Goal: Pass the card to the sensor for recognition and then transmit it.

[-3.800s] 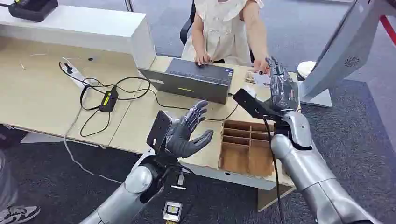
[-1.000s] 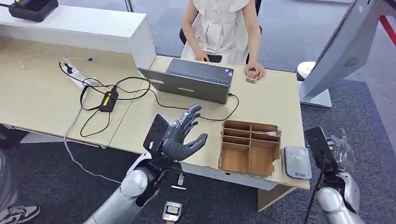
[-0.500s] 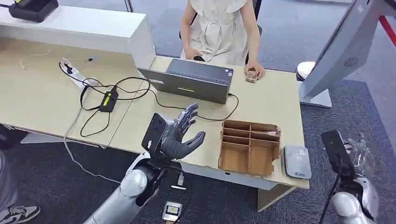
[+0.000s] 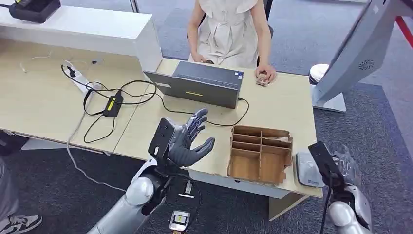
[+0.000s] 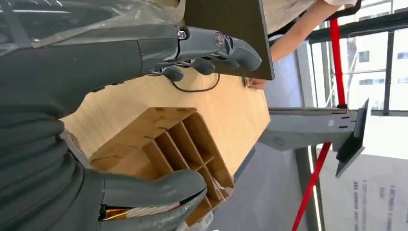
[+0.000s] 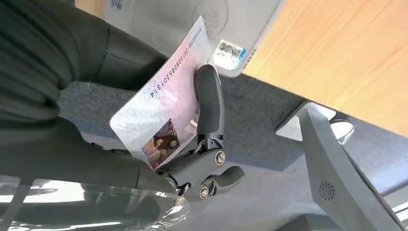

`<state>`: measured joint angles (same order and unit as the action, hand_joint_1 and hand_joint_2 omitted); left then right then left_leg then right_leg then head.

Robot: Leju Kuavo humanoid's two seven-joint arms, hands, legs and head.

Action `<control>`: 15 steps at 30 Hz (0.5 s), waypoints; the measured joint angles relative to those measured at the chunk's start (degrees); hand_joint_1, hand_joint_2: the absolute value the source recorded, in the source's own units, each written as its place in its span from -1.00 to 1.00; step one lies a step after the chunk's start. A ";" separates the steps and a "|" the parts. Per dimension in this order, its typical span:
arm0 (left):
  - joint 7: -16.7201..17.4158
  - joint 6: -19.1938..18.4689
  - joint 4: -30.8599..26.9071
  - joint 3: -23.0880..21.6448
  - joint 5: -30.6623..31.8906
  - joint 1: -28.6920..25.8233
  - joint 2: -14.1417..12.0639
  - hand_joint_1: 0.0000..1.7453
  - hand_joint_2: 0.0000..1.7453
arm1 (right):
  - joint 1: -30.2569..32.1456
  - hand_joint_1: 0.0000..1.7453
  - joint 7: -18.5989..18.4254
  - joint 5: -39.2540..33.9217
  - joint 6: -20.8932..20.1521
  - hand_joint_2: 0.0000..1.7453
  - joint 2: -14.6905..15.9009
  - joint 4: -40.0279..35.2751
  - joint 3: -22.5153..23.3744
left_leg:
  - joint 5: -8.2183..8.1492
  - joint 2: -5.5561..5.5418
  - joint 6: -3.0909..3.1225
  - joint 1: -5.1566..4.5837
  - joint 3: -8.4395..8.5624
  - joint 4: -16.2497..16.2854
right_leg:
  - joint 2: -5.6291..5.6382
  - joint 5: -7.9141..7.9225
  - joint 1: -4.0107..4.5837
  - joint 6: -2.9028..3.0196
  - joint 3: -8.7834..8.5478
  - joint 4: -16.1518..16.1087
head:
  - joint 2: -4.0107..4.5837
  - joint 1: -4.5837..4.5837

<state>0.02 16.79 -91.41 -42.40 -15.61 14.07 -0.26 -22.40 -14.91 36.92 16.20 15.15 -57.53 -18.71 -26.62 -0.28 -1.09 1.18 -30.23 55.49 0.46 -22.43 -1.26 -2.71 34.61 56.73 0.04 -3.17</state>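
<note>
Both differ: right robot hand [image 6: 144, 144] pinches the card [image 6: 161, 113] beside the sensor [image 4: 307, 169]; left robot hand [image 4: 190, 141] spread, holding nothing.

Head cam: high, looks fwd/down over desk [image 4: 272, 105]. Wrist cams: close behind own hands, turned. Left wrist + head share wooden divider box [image 5: 175, 139]; right wrist + head share sensor [image 6: 192, 19].

wooden divider box [image 4: 259, 153] just beside sensor [image 4: 306, 169], bare tabletop [image 4: 285, 109] beyond
</note>
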 joint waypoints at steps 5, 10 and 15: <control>0.17 0.00 0.00 -0.02 0.17 -0.03 0.00 -1.00 1.00 | -0.13 1.00 0.26 -0.41 0.13 1.00 -0.57 1.35 -0.44 | 0.00 0.00 0.00 0.00 0.00 0.00 | 0.00 0.00 0.00 0.00 0.00 0.00 | 0.00 0.02; 0.35 0.00 -0.09 -0.04 0.17 -0.03 0.00 -1.00 1.00 | -0.26 1.00 0.31 -0.61 0.15 1.00 -0.70 2.25 -0.57 | 0.00 0.00 0.00 0.00 0.00 0.00 | 0.00 0.00 0.00 0.00 0.00 0.00 | 0.00 0.02; 1.03 0.00 -0.15 -0.04 0.24 -0.07 0.00 -1.00 1.00 | -0.18 1.00 0.11 -1.36 -0.02 1.00 -0.76 2.38 -0.85 | 0.00 0.00 0.00 0.00 0.01 0.00 | 0.00 0.00 0.00 0.00 0.00 0.00 | 0.00 0.00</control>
<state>1.05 16.79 -91.56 -42.45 -15.37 14.00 -0.26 -22.58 -14.80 35.56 16.17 14.38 -55.14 -19.56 -26.62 -0.28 -1.09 1.18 -30.22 55.49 0.46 -22.43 -1.25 -2.72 34.61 56.73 0.05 -3.17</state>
